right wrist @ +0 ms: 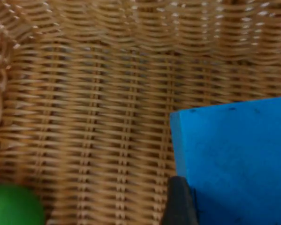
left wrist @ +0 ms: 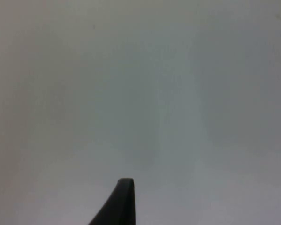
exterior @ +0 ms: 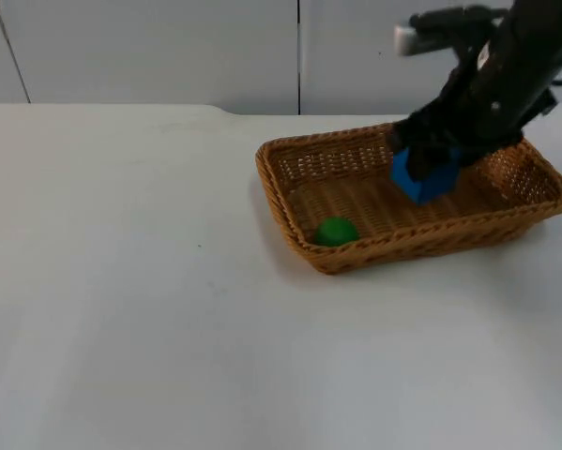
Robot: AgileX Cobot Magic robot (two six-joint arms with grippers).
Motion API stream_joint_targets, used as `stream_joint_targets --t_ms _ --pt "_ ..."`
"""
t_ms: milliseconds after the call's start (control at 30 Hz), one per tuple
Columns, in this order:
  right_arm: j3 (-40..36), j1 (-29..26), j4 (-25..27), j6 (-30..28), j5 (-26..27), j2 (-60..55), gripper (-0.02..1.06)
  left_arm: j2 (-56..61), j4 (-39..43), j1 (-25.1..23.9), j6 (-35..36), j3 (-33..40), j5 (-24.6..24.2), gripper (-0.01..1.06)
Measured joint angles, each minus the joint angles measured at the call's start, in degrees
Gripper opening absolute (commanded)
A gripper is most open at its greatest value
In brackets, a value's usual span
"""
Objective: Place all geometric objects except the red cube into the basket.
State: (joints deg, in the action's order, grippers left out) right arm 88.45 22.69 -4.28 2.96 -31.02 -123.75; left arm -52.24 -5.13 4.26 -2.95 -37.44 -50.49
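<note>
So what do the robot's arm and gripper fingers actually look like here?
The right arm is black and chunky, with a pale grey block near its upper end. The right gripper is black too. The left gripper's fingertip is a dark, narrow wedge with a rounded tip.

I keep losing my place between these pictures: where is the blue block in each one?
Top view: the blue block is under the right gripper, over the basket, right of the green ball.
Left wrist view: bare table.
Right wrist view: blue block over the basket weave.
Shared landmark: green ball.

No text, label or number can be read anywhere.
</note>
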Motion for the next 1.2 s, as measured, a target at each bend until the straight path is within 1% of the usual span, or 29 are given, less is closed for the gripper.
stream_joint_targets --t_ms 33,67,100,133,167,200,233,300,367,600,767,800,900,1033,1167,1200 --pt "0.12 0.0 0.0 0.0 0.57 -1.07 0.13 0.0 0.0 0.0 0.0 0.0 0.0 1.05" --pt "0.24 0.0 0.0 0.0 0.98 -1.86 0.2 0.0 0.0 0.0 0.0 0.0 0.0 1.05" --pt "0.24 0.0 0.0 0.0 1.11 -2.59 0.3 0.0 0.0 0.0 0.0 0.0 0.0 1.05" --pt "0.24 0.0 0.0 0.0 1.48 -2.7 0.47 0.0 0.0 0.0 0.0 0.0 0.0 1.05" --pt "0.24 0.0 0.0 0.0 1.48 -2.7 0.6 0.0 0.0 0.0 0.0 0.0 0.0 1.05" --pt "0.35 0.0 0.0 0.0 1.56 -2.7 0.6 0.0 0.0 0.0 0.0 0.0 0.0 1.05" --pt "0.43 0.0 0.0 0.0 1.56 -2.7 0.64 0.0 0.0 0.0 0.0 0.0 0.0 1.05" --pt "0.43 0.0 0.0 0.0 1.72 -2.7 0.83 0.0 0.0 0.0 0.0 0.0 0.0 1.05" --pt "0.43 0.0 0.0 0.0 1.59 -2.7 0.89 0.0 0.0 0.0 0.0 0.0 0.0 1.05" --pt "0.43 0.0 0.0 0.0 -1.26 4.28 0.9 0.0 0.0 0.0 0.0 0.0 0.03 1.05" --pt "0.43 0.0 0.0 -0.22 -7.13 15.65 0.9 0.0 0.0 0.0 0.0 0.0 0.03 1.05" --pt "0.43 0.0 0.0 -0.22 -7.13 15.65 0.9 0.0 0.0 0.0 0.0 0.0 0.03 1.05" --pt "0.43 0.0 0.0 -0.35 -9.37 22.14 0.9 0.0 0.0 0.0 0.0 0.0 0.03 1.05" --pt "-0.64 0.0 0.0 -0.35 -9.8 26.43 0.9 0.0 0.0 0.0 0.0 0.0 0.13 1.05" --pt "-5.71 0.0 0.0 -0.57 -10.19 34.33 0.9 0.99 0.0 0.0 0.0 0.0 0.34 1.05" --pt "-5.71 0.0 0.0 -0.57 -10.19 34.33 0.9 0.99 0.0 0.0 0.0 0.0 0.34 1.05"
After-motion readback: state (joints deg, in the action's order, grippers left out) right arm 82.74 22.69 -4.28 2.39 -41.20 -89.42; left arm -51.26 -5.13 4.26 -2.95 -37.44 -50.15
